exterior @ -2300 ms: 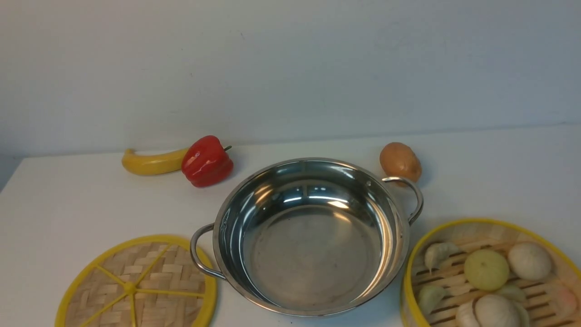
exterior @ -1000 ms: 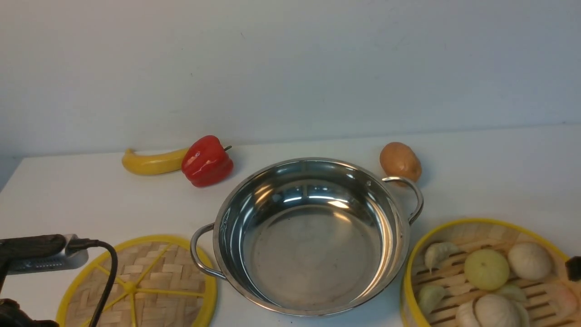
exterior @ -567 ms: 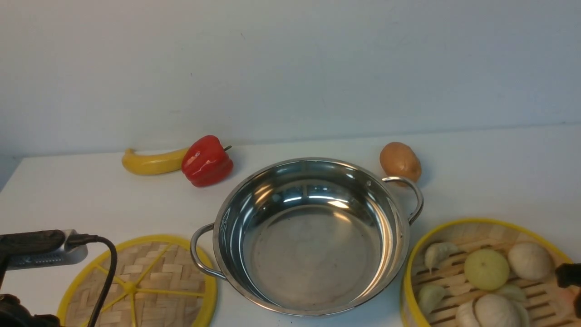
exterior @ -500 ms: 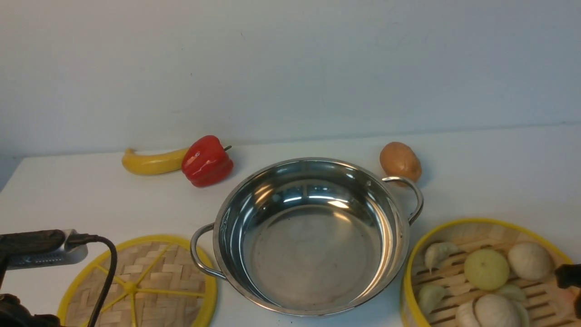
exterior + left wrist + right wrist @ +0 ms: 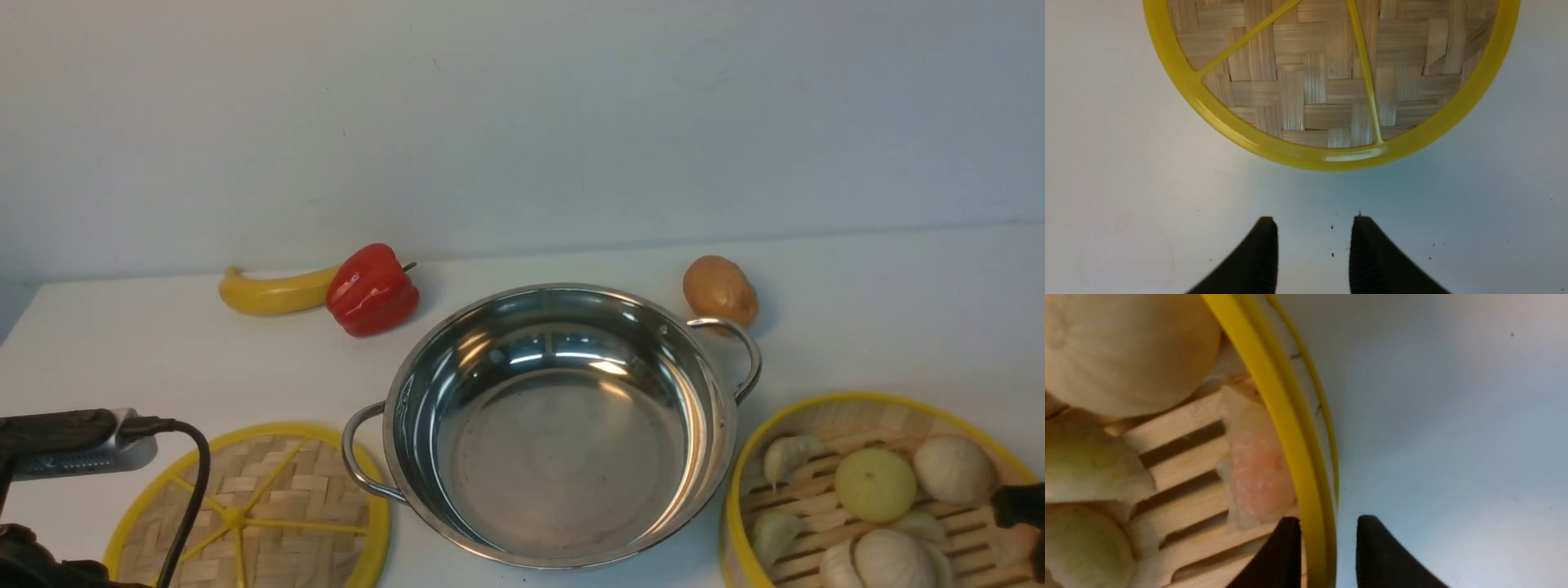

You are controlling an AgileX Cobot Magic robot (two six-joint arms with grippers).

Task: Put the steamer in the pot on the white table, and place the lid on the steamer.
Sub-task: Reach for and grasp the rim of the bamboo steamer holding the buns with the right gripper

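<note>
Steamer [image 5: 744,523], round and upright with its yellow rim uppermost, sits on the white counter [image 5: 277,367] at the robot's right, just beside the pot. The coming move turns on its outer wall: the right jaws [image 5: 1329,522] stand apart over that side, one finger inside the rim and the other outside, a gap showing on the outer side, so the wall lies between them without being clamped. The right arm is the nearer one. Being round, the basket has no long axis, and closing across the wall looks like the next step. It holds several pale buns and dumplings, some partly hidden, so a one-sided lift could tip them. Next outward is one pot [image 5: 563,457], empty, with two looped handles. Beyond it on the robot's left lies one flat woven lid [image 5: 286,490]; the left jaws [image 5: 1314,224] are open near its edge, gripping nothing. Farther back are one banana [image 5: 277,294], one red pepper [image 5: 373,290] and one brown, potato-like item [image 5: 720,290].
</note>
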